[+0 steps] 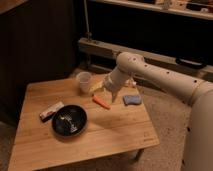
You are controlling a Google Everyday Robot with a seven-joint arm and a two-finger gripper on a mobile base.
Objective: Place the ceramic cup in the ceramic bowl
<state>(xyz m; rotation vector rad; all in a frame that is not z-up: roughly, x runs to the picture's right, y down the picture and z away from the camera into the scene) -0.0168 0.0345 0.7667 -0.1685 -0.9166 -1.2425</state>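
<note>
The gripper (108, 93) hung over the desk (115, 135), jaws parted, holding nothing. The ceramic cup (84, 81) stood upright just to its left; the ceramic bowl (69, 120) lay nearer, further left

furniture: low, light wooden rectangular counter (115, 135)
floor: pale speckled floor (167, 112) past the counter's right edge
back: dark wall panels (45, 40), grey ledge (100, 47)
light: dim, warm
claw (108, 94): over the counter, near its far right corner
</note>
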